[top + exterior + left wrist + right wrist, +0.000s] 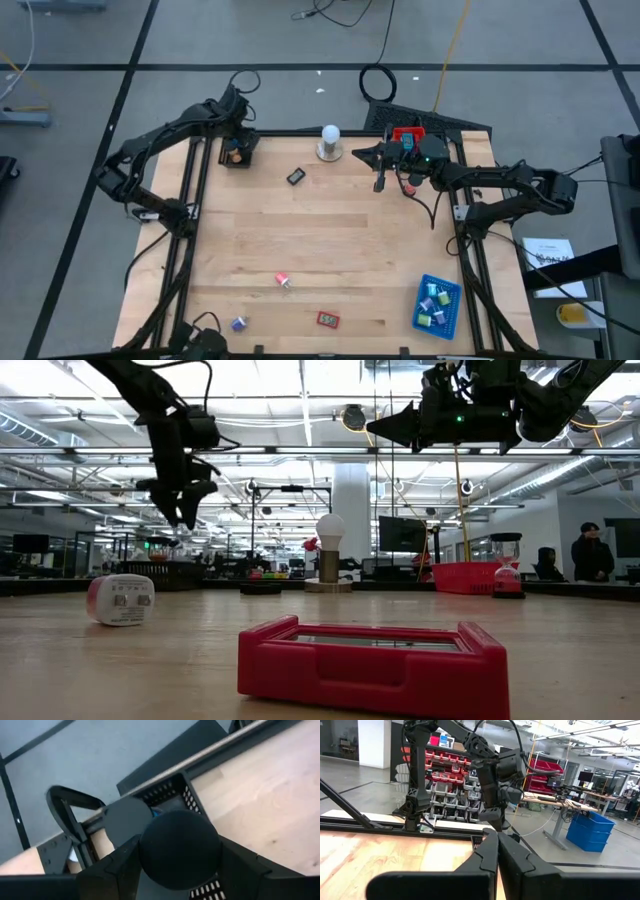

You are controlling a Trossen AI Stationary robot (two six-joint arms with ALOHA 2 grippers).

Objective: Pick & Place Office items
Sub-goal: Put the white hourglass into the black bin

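My left gripper (pixel 236 150) hangs over the black tray (pixel 238 152) at the table's (pixel 340 240) 11 o'clock corner; its jaws are parted about halfway. My right gripper (pixel 383 156) is raised near 1 o'clock beside the red tray (pixel 407 134), jaws clenched on nothing. Loose office items remain: black piece (pixel 295 176) just toward 7 o'clock from the white ball (pixel 330 133), between both arms, long axis slanted. Red block (pixel 328 319), pink-white plug adapter and purple piece (pixel 239 323) lie well apart near 6 o'clock. Blue tray (pixel 436 306) at 5 o'clock is loaded. Judgement: black piece next, either arm.
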